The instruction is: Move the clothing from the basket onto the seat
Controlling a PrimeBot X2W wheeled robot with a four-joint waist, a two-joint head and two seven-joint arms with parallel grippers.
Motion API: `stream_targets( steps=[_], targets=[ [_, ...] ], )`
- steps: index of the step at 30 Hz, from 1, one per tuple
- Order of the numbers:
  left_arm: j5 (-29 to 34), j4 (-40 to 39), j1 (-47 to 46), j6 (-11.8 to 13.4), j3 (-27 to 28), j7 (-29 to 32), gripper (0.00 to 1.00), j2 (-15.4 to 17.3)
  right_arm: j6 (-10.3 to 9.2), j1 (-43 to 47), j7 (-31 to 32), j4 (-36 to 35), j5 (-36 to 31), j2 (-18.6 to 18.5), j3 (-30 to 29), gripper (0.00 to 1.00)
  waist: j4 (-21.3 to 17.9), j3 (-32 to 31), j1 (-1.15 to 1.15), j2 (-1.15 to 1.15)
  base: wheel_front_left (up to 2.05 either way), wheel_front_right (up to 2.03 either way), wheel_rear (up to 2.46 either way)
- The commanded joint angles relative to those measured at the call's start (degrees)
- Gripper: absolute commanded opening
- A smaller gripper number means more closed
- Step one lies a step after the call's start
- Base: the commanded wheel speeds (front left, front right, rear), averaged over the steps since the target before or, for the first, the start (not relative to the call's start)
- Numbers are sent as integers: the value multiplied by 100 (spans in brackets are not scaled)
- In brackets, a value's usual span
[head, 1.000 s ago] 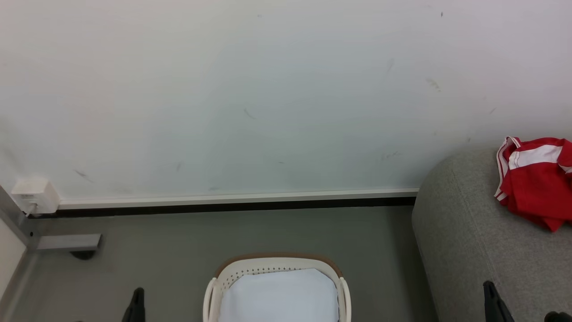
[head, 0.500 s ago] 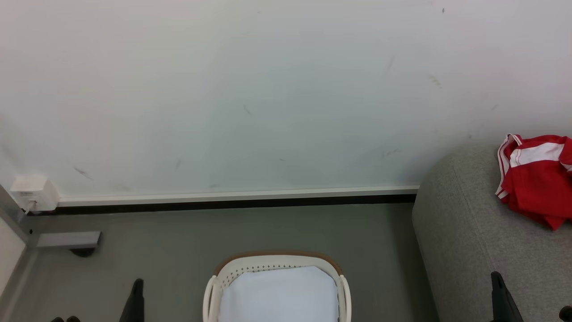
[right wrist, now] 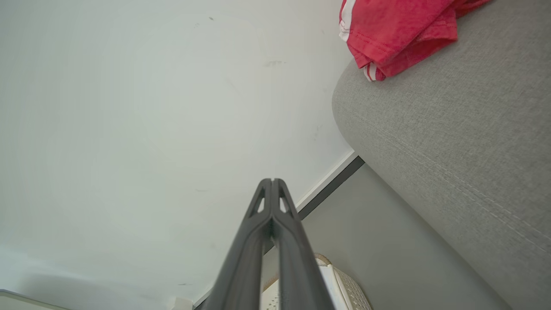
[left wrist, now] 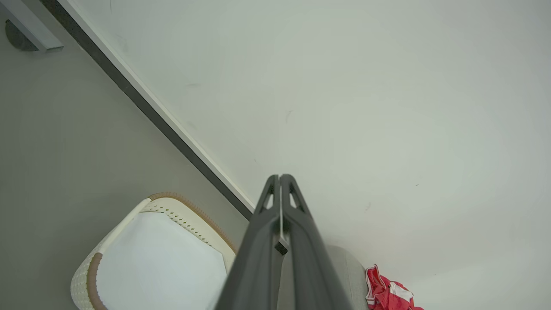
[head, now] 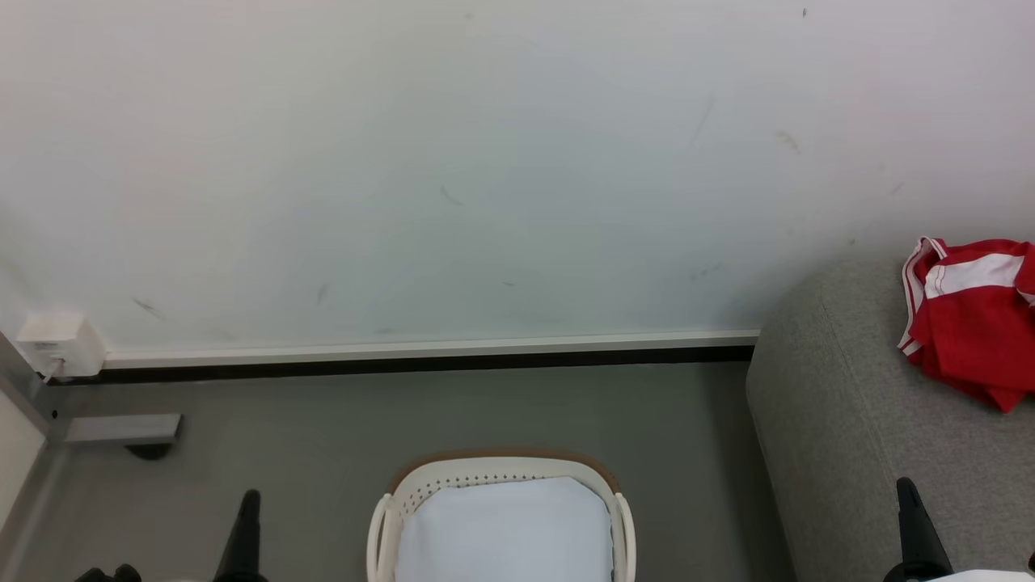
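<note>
Both pincers pressed together with nothing in them; red clothing lies on the grey seat.

The left pincer has its two dark fingers closed tip to tip, aimed at the white wall beyond the basket. The right pincer is closed the same way, beside the seat's rounded edge. The basket stands on the grey floor, showing its plain white inside. The bunched clothing rests on the seat near the wall, well apart from the basket.
</note>
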Motion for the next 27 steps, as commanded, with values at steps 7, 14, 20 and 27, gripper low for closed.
stream_targets(
  steps=[7,14,20,27],
  targets=[
    [-547,-91,-186,-19,58,144,0,-4,-7,-164,134,-112,543,-51,-71,0,0,28,0,0,0,0,0],
    [-945,-101,-242,-26,85,254,0,-21,-8,-193,238,-150,961,-53,-113,0,0,55,0,0,0,0,0],
    [-1264,-112,-281,-32,110,346,0,-35,-8,-227,332,-179,1295,-54,-148,0,0,78,0,0,0,0,0],
    [-1615,-122,-331,-39,135,438,0,-52,-9,-273,425,-207,1668,-56,-187,0,0,105,0,0,0,0,0]
  ],
)
